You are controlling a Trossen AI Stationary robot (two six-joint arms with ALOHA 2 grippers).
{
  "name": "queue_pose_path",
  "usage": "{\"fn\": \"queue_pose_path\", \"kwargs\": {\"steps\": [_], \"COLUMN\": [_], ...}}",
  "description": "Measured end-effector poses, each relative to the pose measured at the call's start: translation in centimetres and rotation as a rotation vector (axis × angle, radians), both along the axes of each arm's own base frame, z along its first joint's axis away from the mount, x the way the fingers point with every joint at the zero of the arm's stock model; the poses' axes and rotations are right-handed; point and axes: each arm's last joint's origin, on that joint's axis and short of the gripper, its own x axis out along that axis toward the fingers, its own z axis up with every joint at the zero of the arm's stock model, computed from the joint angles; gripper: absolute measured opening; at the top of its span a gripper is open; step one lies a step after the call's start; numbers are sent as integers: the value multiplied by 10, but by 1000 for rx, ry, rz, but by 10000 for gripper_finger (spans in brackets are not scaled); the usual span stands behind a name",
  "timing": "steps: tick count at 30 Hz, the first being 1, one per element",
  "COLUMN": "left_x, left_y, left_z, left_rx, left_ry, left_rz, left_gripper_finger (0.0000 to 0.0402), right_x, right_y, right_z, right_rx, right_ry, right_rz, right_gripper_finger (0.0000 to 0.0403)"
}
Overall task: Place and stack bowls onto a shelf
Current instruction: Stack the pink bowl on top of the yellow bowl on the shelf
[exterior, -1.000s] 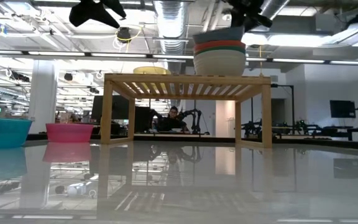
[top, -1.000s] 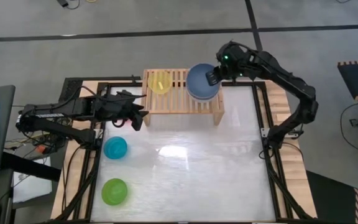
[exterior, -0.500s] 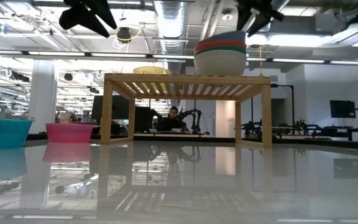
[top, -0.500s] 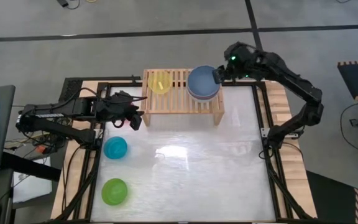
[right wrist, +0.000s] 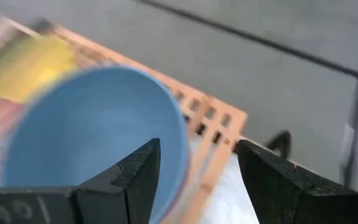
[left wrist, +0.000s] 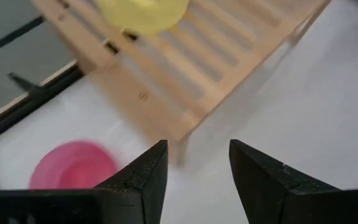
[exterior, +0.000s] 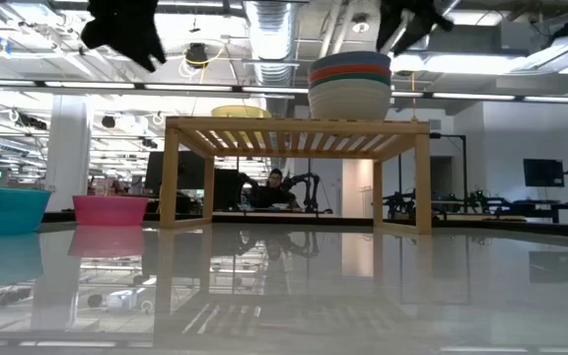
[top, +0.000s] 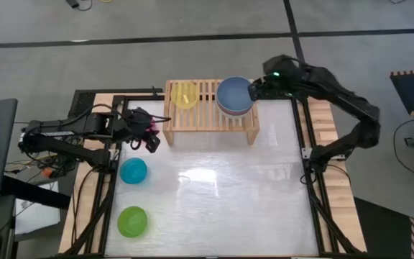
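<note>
Table (top: 214,208): you have a pale glossy top framed by black rails, with the shelf along its far edge and loose bowls near its left side.
Shelf (top: 201,115): your light-wood slatted rack stands upright on four solid legs; from the low view (exterior: 294,133) you see it carrying bowls at both ends of its top.
Right arm: it reaches in from the right, and your right gripper (top: 253,88) sits just beside the right rim of the stack, above the shelf's right end. In its wrist view the two fingers (right wrist: 135,177) stand clearly apart with nothing between them, the blue rim just ahead.
Left arm: it lies over the table's left edge, and your left gripper (top: 152,138) hangs in front of the shelf's left legs. Its fingers (left wrist: 148,171) are spread and empty.
Stack of bowls (exterior: 349,84): four larger bowls are nested on the shelf's right end, cream-white at the bottom, then dark teal, then red, with the blue bowl (top: 234,94) on top.
Cyan bowl (top: 133,171): it rests on the table near the left rail, in front of the left gripper.
Green bowl (top: 132,221): it sits nearer the front, well apart from the shelf.
Yellow bowl (top: 185,95): you see it alone on the shelf's left end.
Pink bowl (left wrist: 73,165): it is on the table by the shelf's left legs, just beside the left gripper.
</note>
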Motion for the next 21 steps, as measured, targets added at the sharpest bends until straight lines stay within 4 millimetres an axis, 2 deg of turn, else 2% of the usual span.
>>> {"fn": "queue_pose_path", "kwargs": {"steps": [4, 10, 16, 21], "left_x": [-11, -25, -26, -30], "left_y": [-1, 0, 13, 28], "left_z": [-17, -60, -103, -120], "left_rx": [-43, -38, -98, -94], "left_ry": [126, 297, 346, 385], "left_rz": [3, -82, -122, -127], "left_gripper_finger": [144, 129, 126, 126], "right_x": [-18, -41, -49, -49], "right_y": [22, 49, 57, 58], "right_z": [15, 24, 25, 24], "right_rx": [-26, 2, -35, -31], "right_ry": [-40, -84, -44, -31], "right_rz": [46, 80, 54, 56], "right_gripper_finger": [240, 240, 240, 240]}}
